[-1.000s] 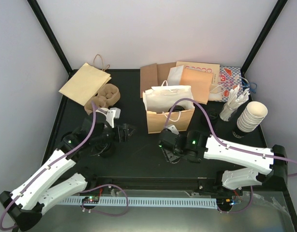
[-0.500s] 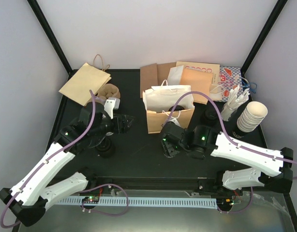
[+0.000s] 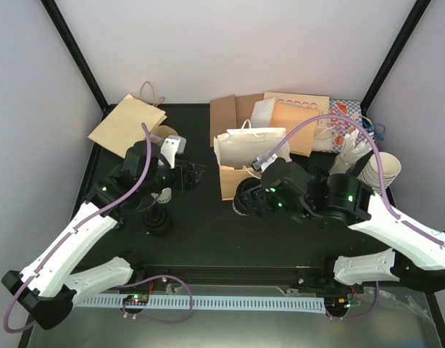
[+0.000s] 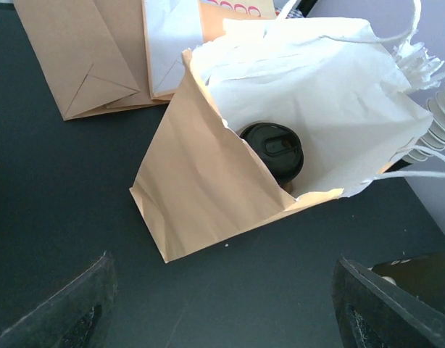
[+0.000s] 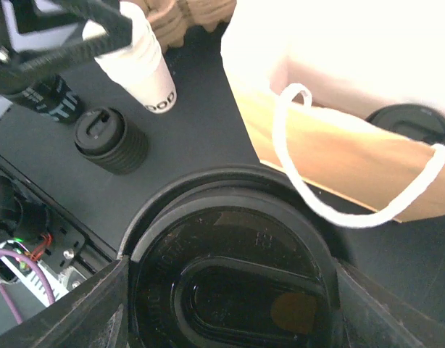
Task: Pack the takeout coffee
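Note:
One takeout coffee (image 5: 230, 283) fills the right wrist view, its round black sip lid between the fingers of my right gripper (image 5: 231, 293), which is shut on it. From above, this cup (image 3: 244, 194) and the right gripper (image 3: 253, 199) hang just in front of the open brown paper bag (image 3: 230, 183) with a white lining. A second takeout coffee (image 4: 273, 148) stands inside the bag (image 4: 201, 188), and its lid (image 5: 411, 123) shows over the bag's rim. My left gripper (image 3: 192, 176) is open and empty (image 4: 233, 312), to the left of the bag and facing it.
A stack of black lids (image 3: 159, 223) sits left of centre, with a lidless white cup (image 5: 139, 69) beside it. The pulp cup carrier (image 3: 163, 134) and flat paper bags (image 3: 128, 123) lie at the back. A tall stack of lidless cups (image 3: 378, 174) stands at the right.
My right arm has risen and carried the lidded cup back towards the bag's front. My left gripper has moved back and up, still open.

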`<state>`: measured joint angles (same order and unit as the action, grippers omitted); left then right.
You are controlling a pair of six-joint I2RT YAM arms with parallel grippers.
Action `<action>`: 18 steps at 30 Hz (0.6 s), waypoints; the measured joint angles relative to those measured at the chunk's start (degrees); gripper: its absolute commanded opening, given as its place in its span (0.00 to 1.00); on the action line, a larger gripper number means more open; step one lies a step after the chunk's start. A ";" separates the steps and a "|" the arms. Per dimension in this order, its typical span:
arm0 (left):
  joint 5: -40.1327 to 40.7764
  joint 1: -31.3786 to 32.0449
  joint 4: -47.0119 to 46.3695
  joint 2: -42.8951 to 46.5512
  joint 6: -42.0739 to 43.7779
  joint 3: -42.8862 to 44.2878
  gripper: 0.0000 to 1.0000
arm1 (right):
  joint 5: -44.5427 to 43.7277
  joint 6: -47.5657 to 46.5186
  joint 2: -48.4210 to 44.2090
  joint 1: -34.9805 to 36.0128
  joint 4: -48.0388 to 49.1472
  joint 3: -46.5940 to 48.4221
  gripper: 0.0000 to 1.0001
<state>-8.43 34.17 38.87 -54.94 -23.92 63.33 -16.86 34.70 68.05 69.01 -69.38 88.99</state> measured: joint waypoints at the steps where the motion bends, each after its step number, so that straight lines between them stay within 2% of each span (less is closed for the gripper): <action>1: -0.20 0.00 -0.09 -0.11 0.37 0.00 0.83 | -0.17 -0.37 0.00 -0.13 -0.24 1.05 0.63; 13: -1.68 -0.04 -0.70 -6.25 4.83 5.66 0.85 | -5.97 -6.14 3.63 -2.51 -3.15 21.09 0.63; 18: -1.70 -0.04 -0.72 -7.04 6.23 7.04 0.85 | -11.02 -7.52 3.28 -2.80 -3.06 24.48 0.63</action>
<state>-10.13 34.13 38.15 -61.98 -17.69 70.37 -27.88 27.18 71.33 66.22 -72.44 113.47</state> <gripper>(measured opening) 0.849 0.685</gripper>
